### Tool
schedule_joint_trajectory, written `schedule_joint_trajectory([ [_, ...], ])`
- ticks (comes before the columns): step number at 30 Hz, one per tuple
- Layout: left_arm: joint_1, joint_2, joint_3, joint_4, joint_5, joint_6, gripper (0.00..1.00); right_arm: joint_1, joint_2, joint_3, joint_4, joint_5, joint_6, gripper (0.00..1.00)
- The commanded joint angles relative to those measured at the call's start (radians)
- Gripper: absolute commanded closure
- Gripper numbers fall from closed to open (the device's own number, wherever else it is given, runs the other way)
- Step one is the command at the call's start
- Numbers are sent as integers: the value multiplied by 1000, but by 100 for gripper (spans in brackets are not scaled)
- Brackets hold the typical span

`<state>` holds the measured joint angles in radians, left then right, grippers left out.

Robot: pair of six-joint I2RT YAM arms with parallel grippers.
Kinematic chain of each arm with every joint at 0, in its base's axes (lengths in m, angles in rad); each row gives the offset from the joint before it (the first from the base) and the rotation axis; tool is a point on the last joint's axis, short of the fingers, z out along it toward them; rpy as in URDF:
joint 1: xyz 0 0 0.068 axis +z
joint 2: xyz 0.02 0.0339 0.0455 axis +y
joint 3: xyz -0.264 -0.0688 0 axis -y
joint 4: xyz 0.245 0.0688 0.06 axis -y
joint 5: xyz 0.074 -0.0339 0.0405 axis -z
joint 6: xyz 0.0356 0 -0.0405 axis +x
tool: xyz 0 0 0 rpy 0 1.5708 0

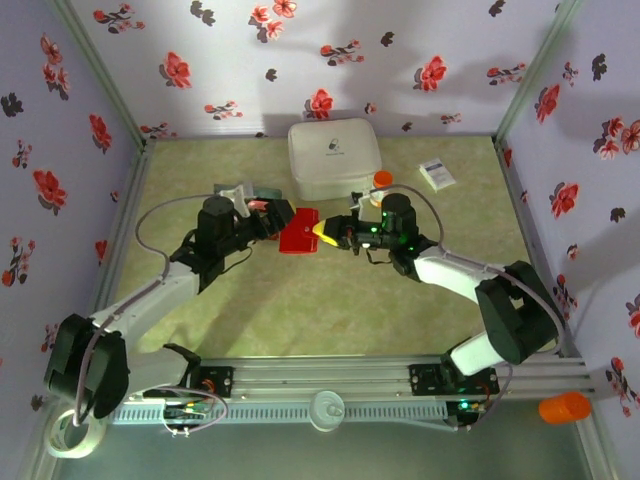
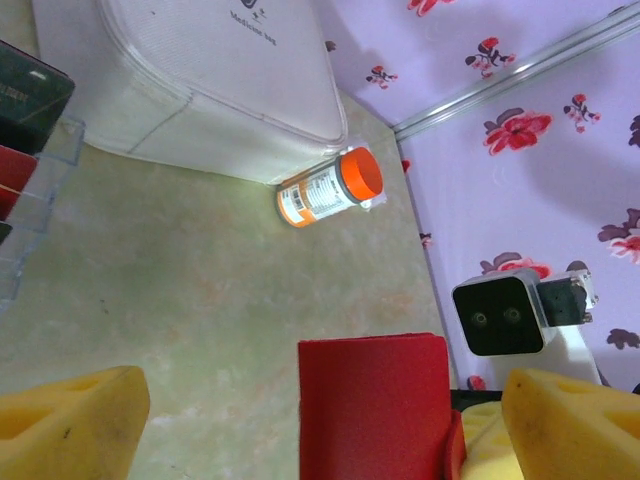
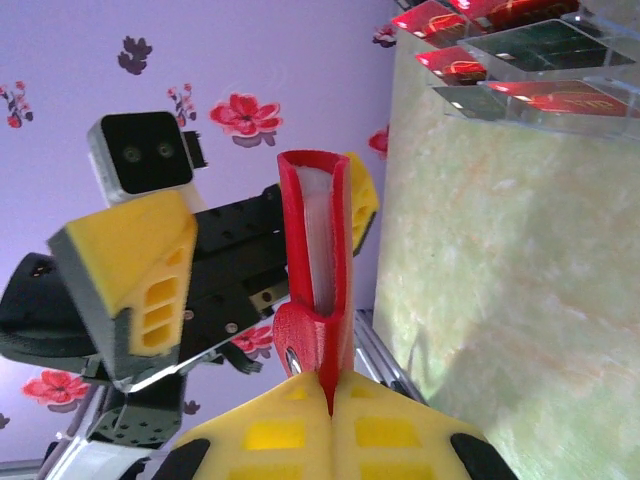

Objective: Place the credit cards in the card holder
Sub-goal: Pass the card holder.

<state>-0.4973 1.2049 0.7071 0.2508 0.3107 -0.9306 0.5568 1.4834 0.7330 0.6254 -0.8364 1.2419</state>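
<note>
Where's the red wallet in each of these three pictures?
Top external: red wallet mid-picture.
Left wrist: bottom centre.
Right wrist: centre, edge-on, pinched by the right claw.
Shared landmark: clear card rack, up-left of the wallet, left edge, top right.

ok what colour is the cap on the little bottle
Orange: the bottle cap shows best in the left wrist view.

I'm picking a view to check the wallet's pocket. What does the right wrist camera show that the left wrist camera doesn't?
Right wrist: the wallet edge-on, pale pocket gaping, right gripper pinching one edge. Left wrist: its plain red outside, the white box and the bottle. Both: the wallet and the clear card rack.
</note>
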Motion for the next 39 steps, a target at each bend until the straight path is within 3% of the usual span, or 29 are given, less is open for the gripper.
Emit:
schedule_joint_trajectory([
  [1,3,16,-21,110,40,-49,14,12,-5,36,76,-15,40,100],
  [12,3,38,-54,232,61,-104,43,34,4,34,96,-11,47,100],
  [23,1,44,-77,285,71,-131,88,35,31,26,124,-6,63,100],
  [24,2,44,-79,285,70,-131,95,35,34,26,124,-11,58,99],
  [25,2,44,-80,286,69,-130,100,33,36,29,113,-16,47,89],
  [27,2,44,-82,283,68,-128,100,23,17,31,-4,-4,-26,69],
  [30,1,37,-87,268,43,-115,100,9,-59,66,-420,116,-287,53],
  [33,-5,14,-98,236,-11,-105,100,18,-120,150,-796,311,-534,47],
  [39,-45,-16,-108,190,-138,-96,100,70,-144,269,-997,496,-626,45],
])
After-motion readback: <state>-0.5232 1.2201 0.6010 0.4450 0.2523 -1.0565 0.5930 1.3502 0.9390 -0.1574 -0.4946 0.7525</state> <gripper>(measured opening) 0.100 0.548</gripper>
